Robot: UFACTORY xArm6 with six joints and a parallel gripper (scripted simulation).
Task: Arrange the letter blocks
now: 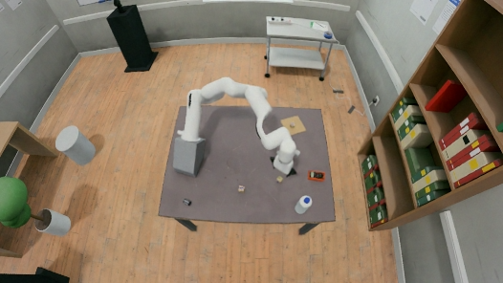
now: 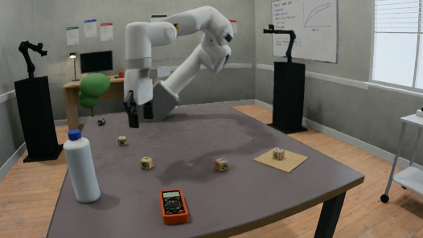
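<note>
Four small wooden blocks with green marks are on the grey table (image 1: 215, 158) (image 2: 241, 133); the letters are too small to read. One block (image 1: 293, 125) (image 2: 278, 153) sits on the tan mat (image 1: 298, 130) (image 2: 293, 162). A second block (image 1: 279, 179) (image 2: 146, 162) and a third block (image 1: 241, 188) (image 2: 122, 140) lie off the mat. A fourth block (image 2: 221, 164) lies between them and the mat; the arm hides it in the top view. My gripper (image 1: 283, 168) (image 2: 138, 116) is open and empty. It hangs well above the table near the second block.
A white bottle (image 1: 303, 204) (image 2: 81, 169) stands near the table edge. An orange multimeter (image 1: 316, 175) (image 2: 174, 206) lies beside it. A small black object (image 1: 186, 202) (image 2: 101, 121) lies near a far corner. The grey robot base (image 1: 188, 155) stands on the table.
</note>
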